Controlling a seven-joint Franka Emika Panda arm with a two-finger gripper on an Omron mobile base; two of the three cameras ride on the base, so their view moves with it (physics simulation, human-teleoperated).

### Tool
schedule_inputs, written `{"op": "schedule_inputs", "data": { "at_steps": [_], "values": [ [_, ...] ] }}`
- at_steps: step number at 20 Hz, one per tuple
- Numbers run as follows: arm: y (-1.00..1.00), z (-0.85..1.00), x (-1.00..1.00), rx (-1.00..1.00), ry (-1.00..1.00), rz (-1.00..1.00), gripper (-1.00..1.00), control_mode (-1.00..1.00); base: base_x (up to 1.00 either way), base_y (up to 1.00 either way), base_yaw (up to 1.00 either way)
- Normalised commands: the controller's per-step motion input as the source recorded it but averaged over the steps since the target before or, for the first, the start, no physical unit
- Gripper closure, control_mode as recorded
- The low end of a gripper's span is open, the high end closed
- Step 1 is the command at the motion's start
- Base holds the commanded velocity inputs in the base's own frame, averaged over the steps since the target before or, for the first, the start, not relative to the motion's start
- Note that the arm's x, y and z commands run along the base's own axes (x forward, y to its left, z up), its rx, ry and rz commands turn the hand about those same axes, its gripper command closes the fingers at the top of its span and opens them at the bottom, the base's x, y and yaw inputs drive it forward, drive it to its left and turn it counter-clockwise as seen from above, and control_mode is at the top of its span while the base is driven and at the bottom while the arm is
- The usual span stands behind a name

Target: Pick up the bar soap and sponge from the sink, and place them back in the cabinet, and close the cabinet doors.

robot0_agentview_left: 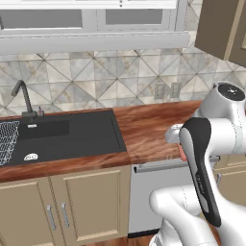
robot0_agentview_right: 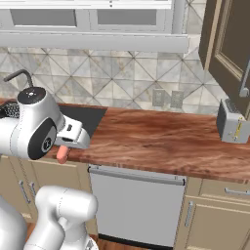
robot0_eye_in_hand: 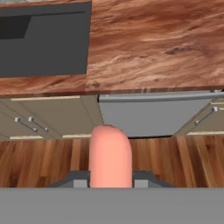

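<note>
A wood-grain countertop (robot0_agentview_right: pixel 166 139) runs below a backsplash of grey diamond-pattern tiles (robot0_agentview_left: pixel 96 77). A grey dishwasher front (robot0_agentview_right: pixel 134 205) sits under the countertop, flanked by beige base cabinets (robot0_agentview_left: pixel 62 209). A silver toaster (robot0_agentview_right: pixel 232 128) stands on the countertop's right end, and the floor (robot0_eye_in_hand: pixel 175 159) is wood plank.

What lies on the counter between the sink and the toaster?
Nothing: in the right base view the wooden counter runs bare from the sink to the toaster. The gripper holds the bar soap before the counter's front edge.
</note>
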Motion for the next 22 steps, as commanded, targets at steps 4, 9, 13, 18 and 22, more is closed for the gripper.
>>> {"op": "schedule_inputs", "data": {
  "at_steps": [4,9,13,18,22],
  "values": [
    [0.0,0.0,0.0,0.0,0.0,0.0,1.0,1.0,-0.35,-0.8,0.0],
    [0.0,0.0,0.0,0.0,0.0,0.0,1.0,1.0,-0.4,-0.81,0.0],
    [0.0,0.0,0.0,0.0,0.0,0.0,1.0,1.0,-0.26,-0.81,0.0],
    [0.0,0.0,0.0,0.0,0.0,0.0,1.0,1.0,-0.15,-0.87,0.0],
    [0.0,0.0,0.0,0.0,0.0,0.0,1.0,1.0,-0.13,-0.85,0.0]
  ]
}}
